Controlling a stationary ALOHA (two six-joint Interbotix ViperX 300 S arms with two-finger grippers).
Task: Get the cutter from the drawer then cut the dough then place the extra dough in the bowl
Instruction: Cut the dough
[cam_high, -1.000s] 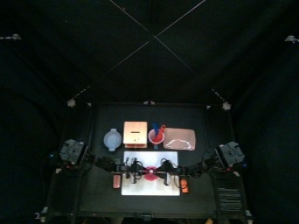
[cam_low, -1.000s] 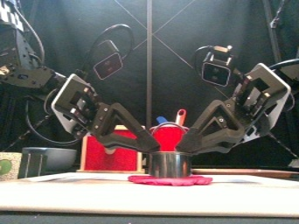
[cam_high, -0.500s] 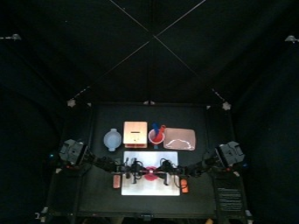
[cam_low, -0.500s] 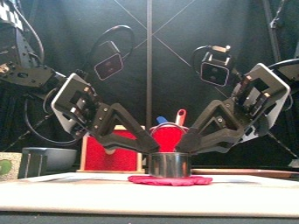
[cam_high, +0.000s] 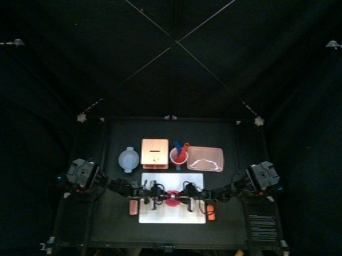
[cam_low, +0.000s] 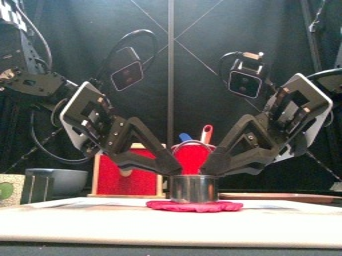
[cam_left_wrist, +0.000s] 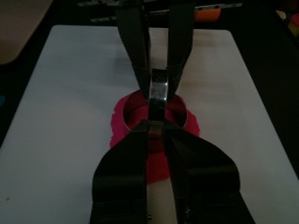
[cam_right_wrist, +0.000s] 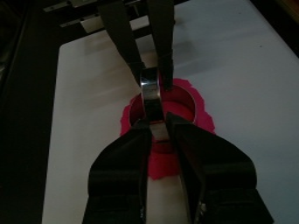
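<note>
A flat pink dough disc lies on the white cutting board. The round metal cutter stands upright on the dough. My left gripper comes down from the left and is shut on the cutter's rim. My right gripper mirrors it from the right, also shut on the rim. In the left wrist view the jaws pinch the cutter over the dough. In the right wrist view the cutter sits on the dough. From above, both grippers meet over the board.
Behind the board stand the blue-grey bowl, the wooden box, a red cup with toy knives and the pink tray. The box's red drawer front shows behind the left arm.
</note>
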